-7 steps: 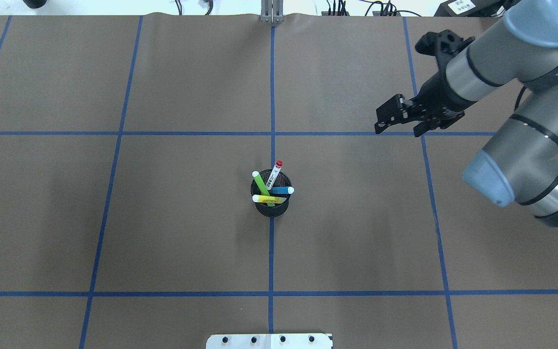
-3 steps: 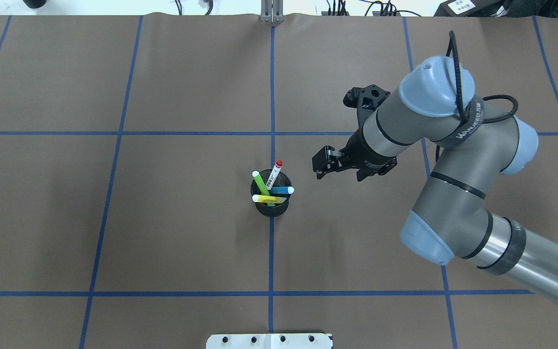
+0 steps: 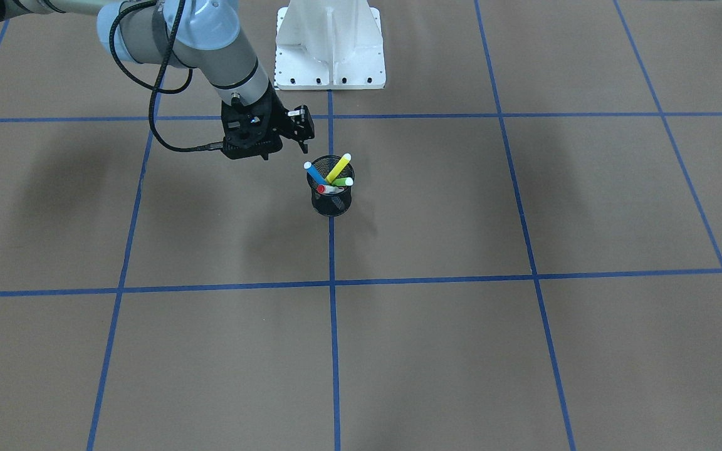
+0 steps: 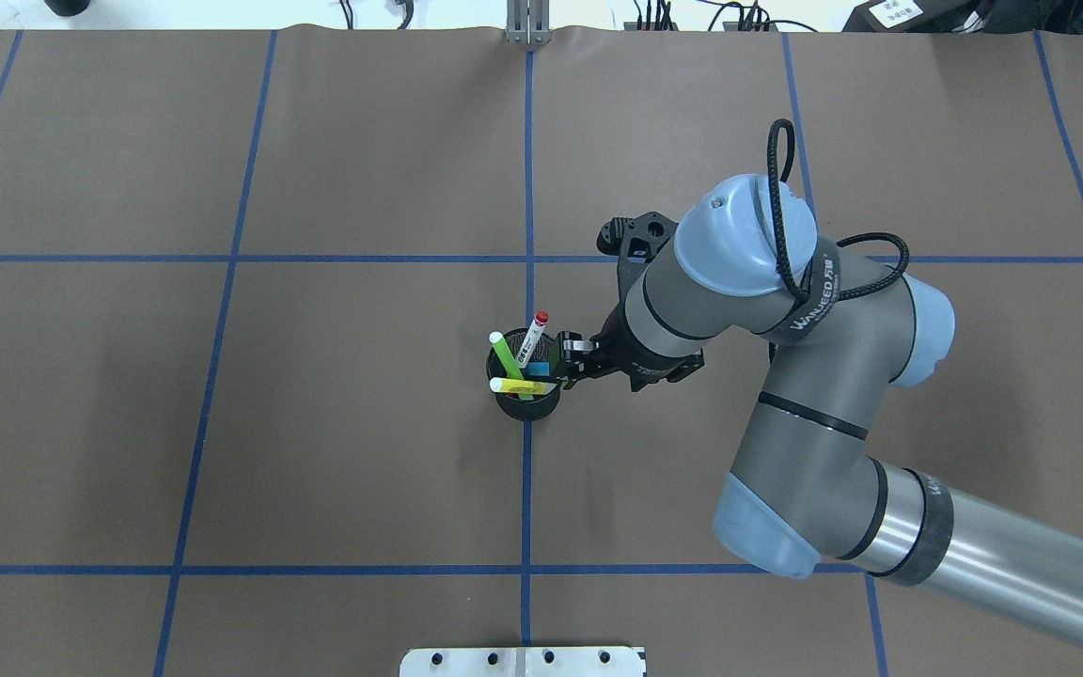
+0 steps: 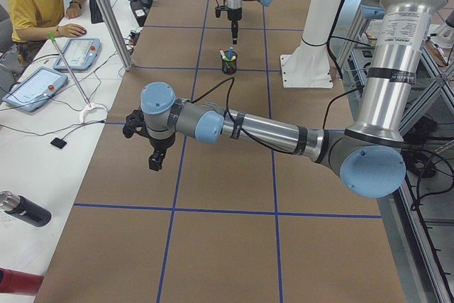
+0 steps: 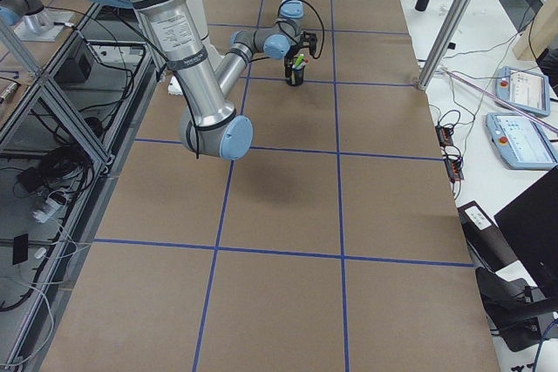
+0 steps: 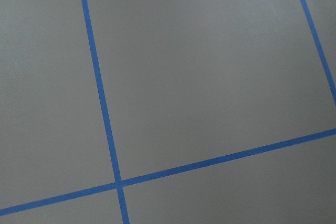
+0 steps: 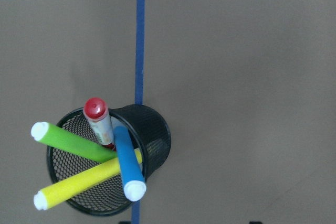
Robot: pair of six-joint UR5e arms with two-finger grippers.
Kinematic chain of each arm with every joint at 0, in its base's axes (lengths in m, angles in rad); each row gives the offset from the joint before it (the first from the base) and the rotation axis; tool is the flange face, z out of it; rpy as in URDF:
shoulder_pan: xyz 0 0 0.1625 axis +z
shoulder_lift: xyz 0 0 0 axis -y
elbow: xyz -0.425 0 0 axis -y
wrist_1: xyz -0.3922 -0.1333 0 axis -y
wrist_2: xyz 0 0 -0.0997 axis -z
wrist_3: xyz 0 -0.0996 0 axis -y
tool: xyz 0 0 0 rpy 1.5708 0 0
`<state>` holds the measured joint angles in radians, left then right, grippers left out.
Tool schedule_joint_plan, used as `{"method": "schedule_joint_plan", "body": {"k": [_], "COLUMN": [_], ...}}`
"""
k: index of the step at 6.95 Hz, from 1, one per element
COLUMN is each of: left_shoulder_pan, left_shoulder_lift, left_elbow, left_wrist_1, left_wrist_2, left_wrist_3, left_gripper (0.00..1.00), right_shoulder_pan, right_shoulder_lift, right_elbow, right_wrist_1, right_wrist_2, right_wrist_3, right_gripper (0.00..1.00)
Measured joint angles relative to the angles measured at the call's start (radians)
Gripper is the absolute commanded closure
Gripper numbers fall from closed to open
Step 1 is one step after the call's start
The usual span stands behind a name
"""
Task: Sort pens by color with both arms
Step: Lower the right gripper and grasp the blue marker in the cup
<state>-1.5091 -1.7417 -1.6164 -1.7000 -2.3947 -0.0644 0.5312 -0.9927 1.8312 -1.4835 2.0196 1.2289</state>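
**Front-facing view.** The black mesh cup stands on the centre tape line of the brown table, well apart from every table edge. It holds the blue pen, yellow pen, green pen and red-capped pen. The right gripper hangs at the cup's 11 o'clock, near the rim and apart from the pens, with its jaws apart. The white base sits at 12 o'clock.

**Overhead view.** The right arm enters from 4 o'clock. Its gripper is at the cup's 3 o'clock, over the rim, and covers the blue pen's end. The table's far edge lies at 12 o'clock, with cables beyond it.

**Exterior left view.** Only this view shows the left arm. It stretches over the near table squares. The left gripper points down, well apart from the cup. Whether its jaws are apart or together cannot be told. A person sits at a white side table at 10 o'clock, beside two tablets.

**Exterior right view.** The right arm reaches to the cup at 12 o'clock. A metal post stands at the table's edge at 2 o'clock.

**Left wrist view.** Only brown surface, crossing tape lines and a white strip at the top left show.

**Right wrist view.** The camera looks down into the cup. The red cap is at 12 o'clock, the green end at 9, the yellow end at 8 and the blue end at 5. Two dark fingertips show at the bottom edge, set wide.
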Motion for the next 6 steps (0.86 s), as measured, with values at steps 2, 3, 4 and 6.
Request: {"method": "schedule_joint_plan", "body": {"k": [2, 3, 4, 6], "left_shoulder_pan": [0.001, 0.002, 0.003, 0.006], "left_shoulder_lift": [0.001, 0.001, 0.001, 0.001], "left_elbow": [0.003, 0.006, 0.008, 0.009], "left_wrist_1": [-0.004, -0.005, -0.006, -0.006], "left_wrist_2": [0.0, 0.0, 0.0, 0.0], "left_wrist_3": [0.0, 0.0, 0.0, 0.0], "left_gripper": [0.0, 0.0, 0.0, 0.0], "right_shoulder_pan": [-0.017, -0.019, -0.02, -0.013], "right_shoulder_lift": [0.034, 0.038, 0.038, 0.035], "right_elbow": [-0.021, -0.025, -0.029, -0.058], "right_wrist_1": [0.007, 0.016, 0.037, 0.102], "right_wrist_2": [-0.012, -0.013, -0.014, -0.017], "right_wrist_3": [0.0, -0.006, -0.012, -0.029], "right_gripper": [0.33, 0.34, 0.34, 0.35]}}
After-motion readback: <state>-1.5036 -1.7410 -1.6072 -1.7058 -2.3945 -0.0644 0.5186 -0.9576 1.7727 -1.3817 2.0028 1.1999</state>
